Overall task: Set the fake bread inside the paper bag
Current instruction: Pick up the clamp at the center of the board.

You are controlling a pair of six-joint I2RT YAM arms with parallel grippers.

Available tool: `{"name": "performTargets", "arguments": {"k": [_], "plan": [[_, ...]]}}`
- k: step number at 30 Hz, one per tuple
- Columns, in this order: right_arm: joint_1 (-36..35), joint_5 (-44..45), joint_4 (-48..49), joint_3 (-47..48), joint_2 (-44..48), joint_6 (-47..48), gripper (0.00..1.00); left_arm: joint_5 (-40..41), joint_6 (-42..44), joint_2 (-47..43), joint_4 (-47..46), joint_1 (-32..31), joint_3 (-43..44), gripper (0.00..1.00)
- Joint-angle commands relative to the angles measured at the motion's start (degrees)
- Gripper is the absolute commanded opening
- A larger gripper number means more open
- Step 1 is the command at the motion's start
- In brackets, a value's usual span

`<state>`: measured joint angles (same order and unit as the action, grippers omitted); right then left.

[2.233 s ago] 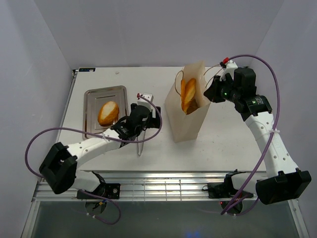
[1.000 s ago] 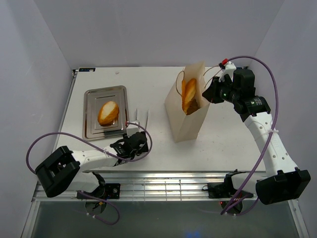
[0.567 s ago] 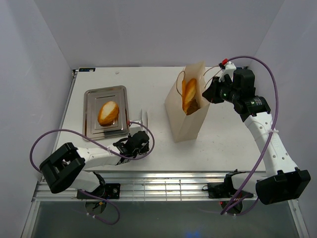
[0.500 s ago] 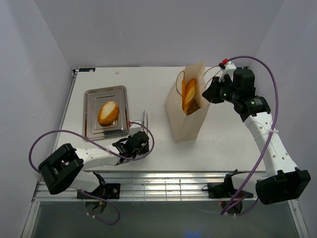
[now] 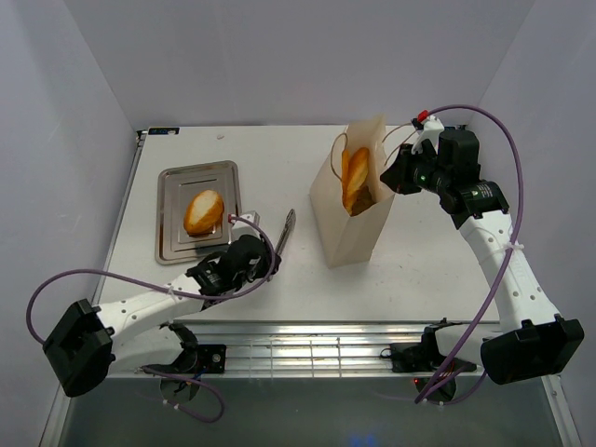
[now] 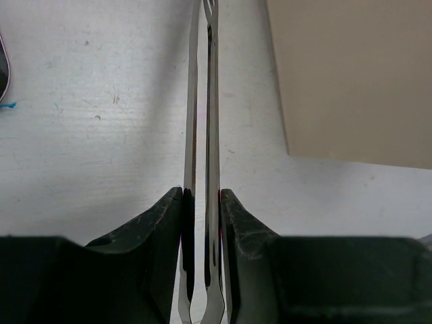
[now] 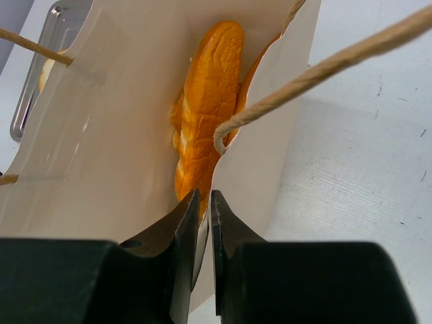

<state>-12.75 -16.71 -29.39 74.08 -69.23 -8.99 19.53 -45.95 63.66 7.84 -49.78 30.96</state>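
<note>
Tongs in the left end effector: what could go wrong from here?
1. The left end effector squeezes the tongs almost flat; they may not spread enough to take the roll on the tray.
2. The tongs' tips lie near the bag; a swing could knock it.
3. The right end effector pinches only the bag's rim, so a bump might pull it free.

The light is bright and even, falling from above. The paper bag (image 5: 345, 228) throws only a faint, soft shadow on the white table (image 5: 279, 149). The steel tray (image 5: 179, 184) shows mild glare. Both wrist views have a dark, slightly unsharp foreground.
</note>
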Motion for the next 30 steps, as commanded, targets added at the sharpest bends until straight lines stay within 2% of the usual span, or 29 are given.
{"name": "performTargets", "arguments": {"k": [1,7,16,25,30], "plan": [[0.3,-0.9,1.9,0.4,1.4,-0.3,0.18,-5.4,-0.4,-4.9,2.6,4.2,3.0,0.38],[0.3,-1.0,2.1,0.0,1.6,-0.4,0.18,-14.4,-1.8,-8.7,3.1,9.9,3.7,0.38],[0.3,-1.0,1.9,0.4,1.6,-0.2,0.19,-20.8,-5.5,-9.6,2.5,14.0,1.4,0.42],[0.3,-1.0,1.9,0.2,1.7,-0.3,0.19,-26.2,-12.8,-12.4,-4.3,14.4,-7.0,0.45],[0.3,-1.0,2.0,0.2,1.8,-0.4,0.19,-26.0,-15.3,-14.3,-4.7,14.4,-9.9,0.45]]}}
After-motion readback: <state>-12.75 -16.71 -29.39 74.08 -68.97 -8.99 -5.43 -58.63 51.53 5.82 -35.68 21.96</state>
